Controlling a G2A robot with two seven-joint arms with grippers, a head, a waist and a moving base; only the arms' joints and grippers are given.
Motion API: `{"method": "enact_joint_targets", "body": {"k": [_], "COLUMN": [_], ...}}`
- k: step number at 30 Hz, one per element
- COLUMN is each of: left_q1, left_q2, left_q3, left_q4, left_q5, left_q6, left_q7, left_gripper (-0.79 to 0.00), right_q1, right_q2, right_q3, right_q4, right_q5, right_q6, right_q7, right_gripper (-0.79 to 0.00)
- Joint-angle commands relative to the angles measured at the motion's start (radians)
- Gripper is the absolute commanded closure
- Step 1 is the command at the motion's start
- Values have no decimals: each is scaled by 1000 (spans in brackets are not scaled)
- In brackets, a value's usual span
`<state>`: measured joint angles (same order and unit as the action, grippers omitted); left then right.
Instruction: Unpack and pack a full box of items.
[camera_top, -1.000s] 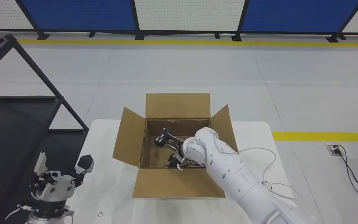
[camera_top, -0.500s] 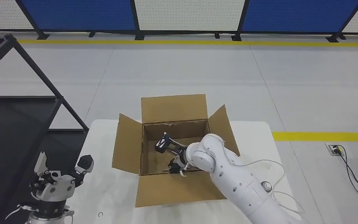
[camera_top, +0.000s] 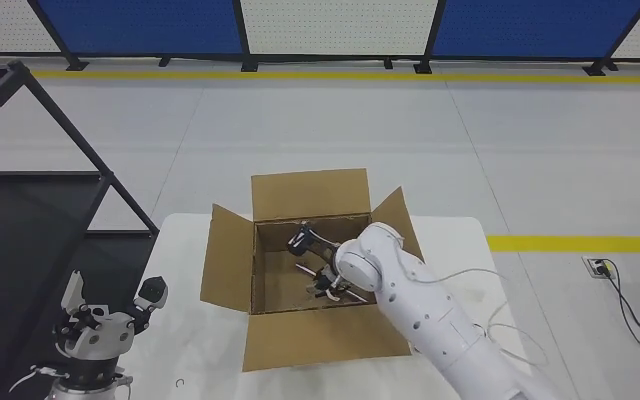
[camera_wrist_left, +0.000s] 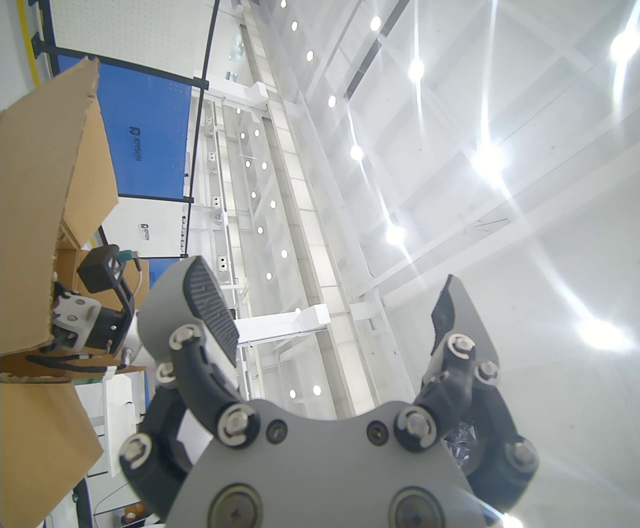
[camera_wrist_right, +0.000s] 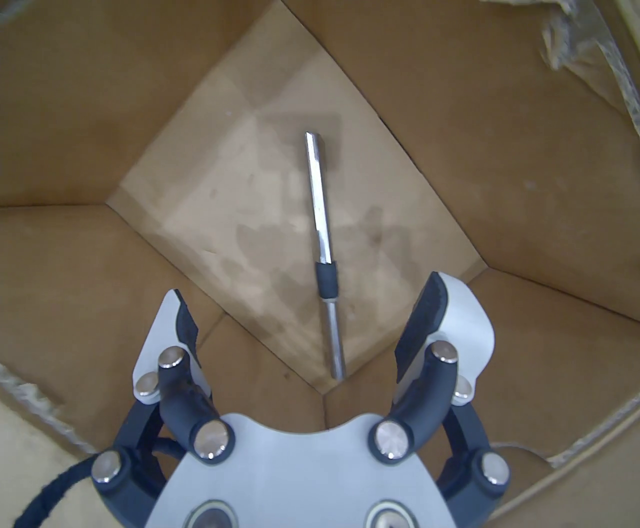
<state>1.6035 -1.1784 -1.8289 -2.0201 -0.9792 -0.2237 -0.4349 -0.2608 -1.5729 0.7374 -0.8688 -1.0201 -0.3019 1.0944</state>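
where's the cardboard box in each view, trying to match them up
Top view: cardboard box open on the table, flaps spread.
Left wrist view: several flaps of the box and part of its inside, beside the left gripper.
Right wrist view: its inner walls and floor, around the right gripper.
Shared landmark: the right gripper, down inside the box.

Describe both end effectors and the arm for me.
The right arm is glossy white. The right end effector has white finger shells, black pads, black links, a grey plate and a black cable at its base. The left end effector has the same build, with ribbed pads.
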Motion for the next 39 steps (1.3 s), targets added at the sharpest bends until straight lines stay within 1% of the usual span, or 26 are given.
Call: {"method": "enact_joint_targets", "body": {"k": [1, 8, 9, 10, 21, 25, 30, 35, 36, 37, 38, 39], "left_q1": [0, 0, 0, 0, 0, 0, 0, 0, 0, 0, 0, 0], "left_q2": [0, 0, 0, 0, 0, 0, 0, 0, 0, 0, 0, 0], "left_q3": [0, 0, 0, 0, 0, 0, 0, 0, 0, 0, 0, 0], "left_q4": [0, 0, 0, 0, 0, 0, 0, 0, 0, 0, 0, 0], "left_q5": [0, 0, 0, 0, 0, 0, 0, 0, 0, 0, 0, 0], "left_q6": [0, 0, 0, 0, 0, 0, 0, 0, 0, 0, 0, 0], "left_q7": [0, 0, 0, 0, 0, 0, 0, 0, 0, 0, 0, 0], "left_gripper": [-785, -785, -785, -785, -785, -785, -785, -785, -785, -785, -785, -785], "right_q1": [31, 110, 119, 129, 129, 104, 91, 94, 94, 95, 96, 98], "right_q2": [-13, -72, -79, -88, -88, -91, -111, -133, -138, -143, -148, -153], "right_q3": [-15, -79, -84, -85, -85, -99, -125, -141, -142, -143, -143, -143], "right_q4": [73, 298, 330, 358, 358, 345, 368, 431, 445, 457, 469, 480], "right_q5": [5, 16, 20, 26, 26, -5, -34, -45, -44, -42, -40, -36], "right_q6": [-11, -68, -64, -25, -25, -16, -2, -25, -18, -15, -8, 1], "right_q7": [-10, -46, -46, -40, -40, -87, -121, -188, -203, -213, -221, -229], "right_gripper": [-785, -785, -785, -785, -785, -785, -785, -785, -763, -634, -603, -508]}}
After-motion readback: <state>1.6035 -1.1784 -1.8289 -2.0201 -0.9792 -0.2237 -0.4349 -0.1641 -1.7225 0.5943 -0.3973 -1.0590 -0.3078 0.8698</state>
